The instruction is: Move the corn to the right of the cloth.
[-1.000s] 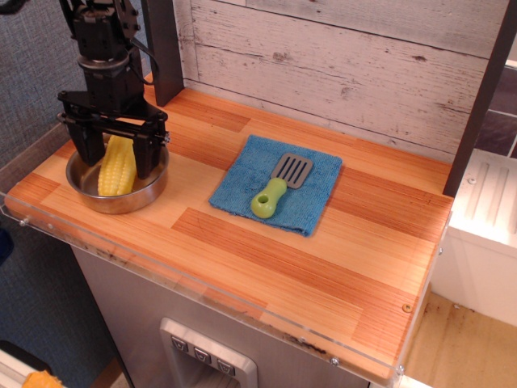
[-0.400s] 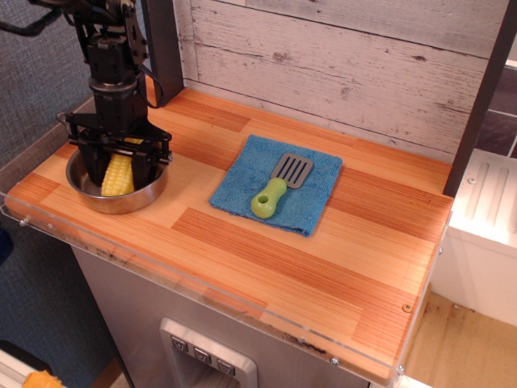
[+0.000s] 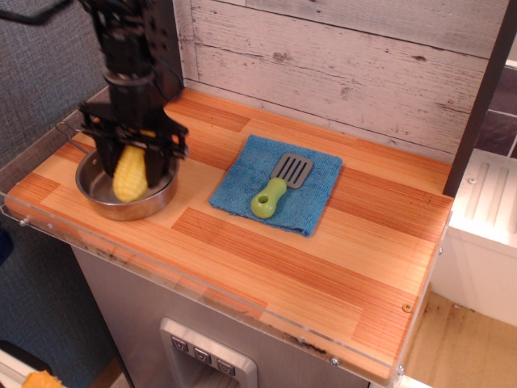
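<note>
The yellow corn point(image 3: 130, 174) hangs between the black fingers of my gripper point(image 3: 132, 162), over the steel pan point(image 3: 101, 202) at the counter's left end. The gripper is shut on the corn's upper part, and the corn's lower end sits just above or at the pan's inside. The blue cloth point(image 3: 238, 186) lies flat in the middle of the counter, to the right of the gripper, with a green-handled spatula point(image 3: 277, 187) on it.
The wooden counter point(image 3: 347, 242) stretches to the right of the cloth. A whitewashed plank wall point(image 3: 339, 56) runs along the back. A dark post point(image 3: 477, 105) stands at the right, and a clear plastic guard point(image 3: 202, 283) lines the front edge.
The gripper came down around the corn in the pan and closed on it. It has now shifted slightly right with the corn held more upright, and the pan appears to have moved a little with it.
</note>
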Controlling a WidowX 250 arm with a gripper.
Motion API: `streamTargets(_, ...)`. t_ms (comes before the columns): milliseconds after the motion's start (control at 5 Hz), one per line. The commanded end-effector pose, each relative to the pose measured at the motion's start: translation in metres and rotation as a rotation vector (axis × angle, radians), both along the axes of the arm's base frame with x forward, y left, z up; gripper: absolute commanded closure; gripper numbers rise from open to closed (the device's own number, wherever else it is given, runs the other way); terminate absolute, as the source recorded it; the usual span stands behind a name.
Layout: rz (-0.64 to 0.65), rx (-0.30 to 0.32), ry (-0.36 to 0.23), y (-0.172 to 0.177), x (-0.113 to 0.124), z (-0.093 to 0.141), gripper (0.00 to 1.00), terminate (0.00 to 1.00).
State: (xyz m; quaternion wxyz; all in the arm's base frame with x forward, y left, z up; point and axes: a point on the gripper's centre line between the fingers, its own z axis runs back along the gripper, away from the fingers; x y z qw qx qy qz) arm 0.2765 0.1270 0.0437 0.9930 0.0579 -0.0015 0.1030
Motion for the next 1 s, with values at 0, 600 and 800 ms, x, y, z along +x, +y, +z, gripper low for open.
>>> streamTargets(0, 0.041, -0.038, -0.205, -0.023, 0.0, 0.083, 1.0, 0.0)
streamTargets(600, -0.184, -0.258, -0.095, -0.166, 0.026, 0.055, 1.0, 0.0)
streamTargets(800, -0.181, -0.247, -0.072, -0.199, 0.028, 0.04, 1.0, 0.0)
